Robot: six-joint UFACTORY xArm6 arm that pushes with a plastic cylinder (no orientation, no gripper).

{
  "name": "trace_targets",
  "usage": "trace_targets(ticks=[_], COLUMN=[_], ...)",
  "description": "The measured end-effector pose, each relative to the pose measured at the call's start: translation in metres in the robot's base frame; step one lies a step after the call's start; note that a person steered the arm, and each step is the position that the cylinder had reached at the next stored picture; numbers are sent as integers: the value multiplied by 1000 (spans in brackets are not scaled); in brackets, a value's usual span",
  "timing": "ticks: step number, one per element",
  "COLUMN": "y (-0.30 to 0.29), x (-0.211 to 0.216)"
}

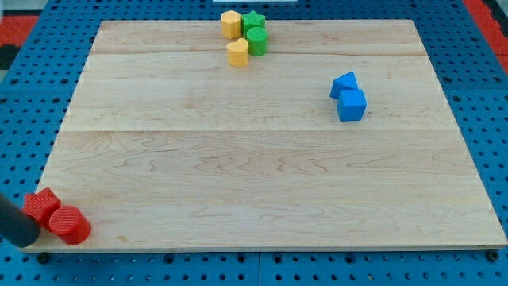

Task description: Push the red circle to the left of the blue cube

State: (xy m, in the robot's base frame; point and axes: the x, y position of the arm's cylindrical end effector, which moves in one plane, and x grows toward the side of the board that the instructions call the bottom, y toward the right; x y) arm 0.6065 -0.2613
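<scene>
The red circle (70, 224) lies at the board's bottom left corner, touching a red star (41, 204) just to its upper left. The blue cube (352, 105) sits right of centre in the upper half, touching a second blue block (344, 84) above it. My rod comes in from the view's left edge; my tip (30, 238) rests just left of the red circle and below the red star, close to both.
At the top edge, a cluster holds a yellow hexagon block (231, 24), a green star (253, 21), a green cylinder (257, 40) and a yellow heart-like block (237, 52). The wooden board (262, 175) lies on a blue pegboard (492, 119).
</scene>
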Motion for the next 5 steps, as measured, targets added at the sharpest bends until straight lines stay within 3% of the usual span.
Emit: trace_targets(ticks=[3, 4, 5], y=[114, 117, 91], x=[-40, -40, -11])
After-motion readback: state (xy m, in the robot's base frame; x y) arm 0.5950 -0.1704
